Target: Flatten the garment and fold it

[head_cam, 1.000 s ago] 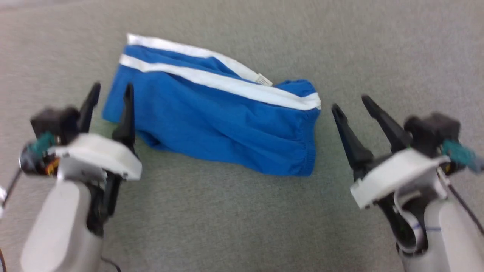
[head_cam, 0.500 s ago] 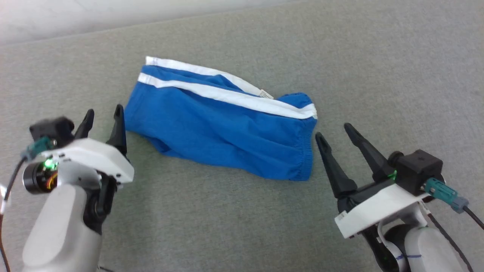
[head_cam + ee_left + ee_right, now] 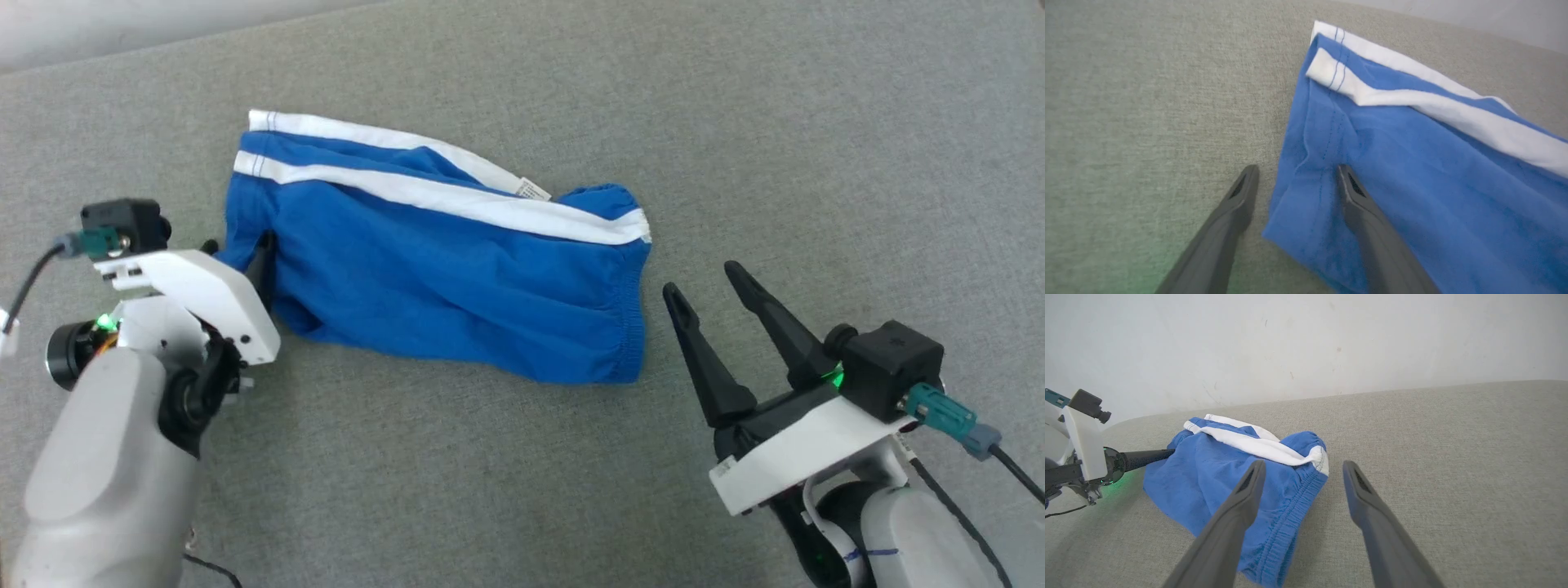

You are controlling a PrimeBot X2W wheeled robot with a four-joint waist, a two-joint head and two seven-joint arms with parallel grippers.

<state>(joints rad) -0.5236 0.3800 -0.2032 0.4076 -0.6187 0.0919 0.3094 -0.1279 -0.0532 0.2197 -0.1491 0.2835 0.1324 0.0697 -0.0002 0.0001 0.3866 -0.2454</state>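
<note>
Garment (image 3: 441,269) edge between wide left jaws; right jaws wide, empty, near opposite end.

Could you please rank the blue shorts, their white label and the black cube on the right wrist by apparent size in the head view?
1. blue shorts, by far the largest.
2. black cube, though it is likely nearer the camera, which flatters it.
3. white label, the smallest.

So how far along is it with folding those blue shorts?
Barely started. The blue shorts lie wrinkled and bunched on the grey upholstery, not flattened. The open left gripper straddles their hem edge; the open right gripper hovers just off the elastic waistband. Gripping, smoothing and folding remain.
</note>
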